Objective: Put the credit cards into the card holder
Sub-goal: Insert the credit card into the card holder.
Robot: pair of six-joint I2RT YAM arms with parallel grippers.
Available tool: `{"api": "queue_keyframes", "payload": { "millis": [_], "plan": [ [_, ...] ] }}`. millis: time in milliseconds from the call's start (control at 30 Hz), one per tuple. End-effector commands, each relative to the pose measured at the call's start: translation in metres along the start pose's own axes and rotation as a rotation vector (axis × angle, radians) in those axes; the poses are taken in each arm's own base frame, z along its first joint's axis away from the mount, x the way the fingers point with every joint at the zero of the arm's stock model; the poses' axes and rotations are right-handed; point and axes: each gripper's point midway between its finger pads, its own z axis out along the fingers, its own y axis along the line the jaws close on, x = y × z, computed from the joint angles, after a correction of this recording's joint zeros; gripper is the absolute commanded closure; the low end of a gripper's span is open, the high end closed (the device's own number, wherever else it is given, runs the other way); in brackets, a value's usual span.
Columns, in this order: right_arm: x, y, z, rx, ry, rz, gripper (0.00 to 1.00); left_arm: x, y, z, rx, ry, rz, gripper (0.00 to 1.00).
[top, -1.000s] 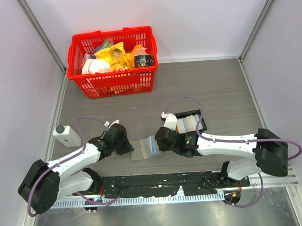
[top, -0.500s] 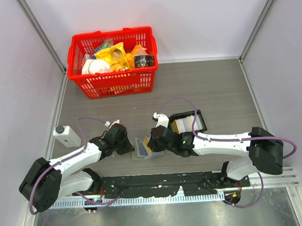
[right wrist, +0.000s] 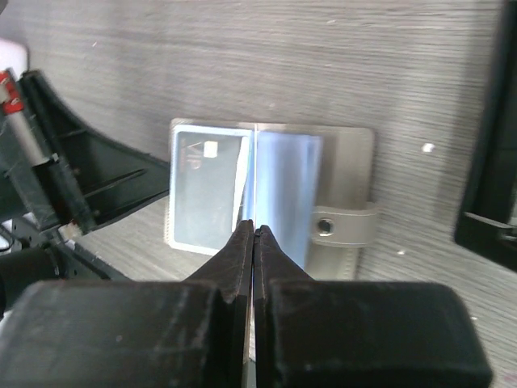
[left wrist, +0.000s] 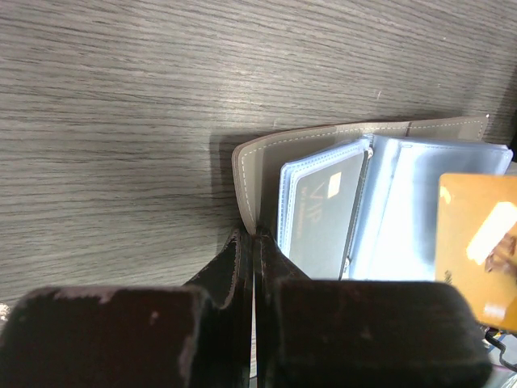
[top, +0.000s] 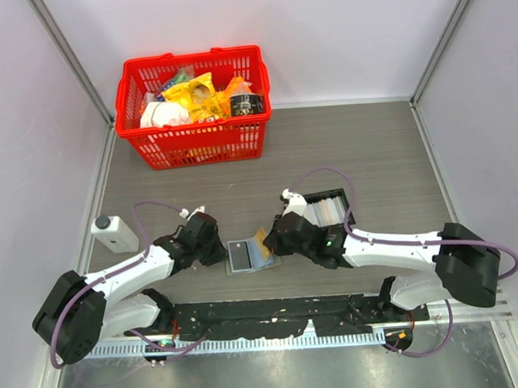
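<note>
The card holder (top: pixel 243 256) lies open on the table between the two arms, its grey-beige cover (left wrist: pixel 257 153) outermost and clear sleeves inside. One sleeve holds a dark card (left wrist: pixel 323 212). My left gripper (left wrist: pixel 257 236) is shut on the cover's left edge. My right gripper (right wrist: pixel 254 228) is shut on a tan-orange credit card (left wrist: pixel 475 242), held above the holder's right half. That card shows edge-on as a thin pale line (right wrist: pixel 254 174) over the middle fold. The snap tab (right wrist: pixel 343 226) sticks out to the right. More credit cards stand in the black tray (top: pixel 327 210).
A red basket (top: pixel 195 106) full of packaged goods stands at the back left. Beside the left arm, near the left wall, sits a small white device (top: pixel 114 233). The black tray's wall (right wrist: pixel 493 170) is just right of the card holder.
A second ago the holder showed a shiny raised leaf; now it lies open with its sleeves showing. My right gripper swung left over it, then came back a little right. The left gripper held still.
</note>
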Motion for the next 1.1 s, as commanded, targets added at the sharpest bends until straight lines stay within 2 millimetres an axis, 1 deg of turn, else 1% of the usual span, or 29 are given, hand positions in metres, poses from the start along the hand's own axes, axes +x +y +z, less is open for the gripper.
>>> {"api": "queue_keyframes", "payload": {
  "millis": [0, 33, 67, 167, 200, 233, 333, 433, 533, 733, 833, 933, 1067],
  "plan": [
    [-0.028, 0.001, -0.011, -0.03, -0.097, 0.097, 0.99, -0.001, 0.003, 0.001, -0.004, -0.018, 0.004, 1.0],
    [-0.032, 0.0, -0.013, -0.029, -0.116, 0.1, 0.99, -0.002, 0.003, 0.001, -0.002, -0.021, 0.004, 1.0],
    [-0.027, -0.01, -0.015, 0.012, -0.096, 0.083, 0.99, -0.001, 0.003, 0.001, -0.004, -0.018, 0.004, 1.0],
    [-0.03, -0.013, -0.02, 0.035, -0.101, 0.061, 0.99, -0.002, 0.002, 0.001, -0.004, -0.018, 0.007, 1.0],
    [-0.027, -0.018, -0.021, 0.056, -0.085, 0.047, 0.99, -0.002, 0.002, 0.001, -0.004, -0.018, 0.007, 1.0],
    [-0.028, -0.018, -0.022, 0.064, -0.083, 0.04, 0.99, -0.002, 0.001, 0.001, -0.002, -0.017, 0.007, 1.0],
    [-0.02, -0.026, -0.023, 0.099, -0.046, 0.014, 0.99, -0.002, 0.0, 0.001, -0.001, -0.013, 0.01, 1.0],
    [-0.014, -0.028, -0.022, 0.106, -0.025, -0.01, 0.99, -0.002, 0.0, 0.002, 0.0, -0.013, 0.009, 1.0],
    [-0.004, -0.031, -0.016, 0.119, 0.014, -0.035, 0.99, -0.003, -0.002, 0.002, 0.006, -0.015, 0.009, 1.0],
    [0.011, -0.029, -0.002, 0.119, 0.064, -0.018, 0.99, -0.004, -0.004, 0.002, 0.007, -0.013, 0.009, 1.0],
    [0.018, -0.037, 0.003, 0.166, 0.09, -0.032, 0.99, -0.003, -0.004, 0.001, 0.01, -0.012, 0.013, 1.0],
    [0.031, -0.042, 0.012, 0.183, 0.135, -0.044, 0.99, -0.003, -0.004, 0.002, 0.008, -0.009, 0.012, 1.0],
    [0.043, -0.036, 0.022, 0.149, 0.168, -0.048, 0.99, -0.002, -0.004, 0.003, 0.007, -0.003, 0.013, 1.0]
  ]
}}
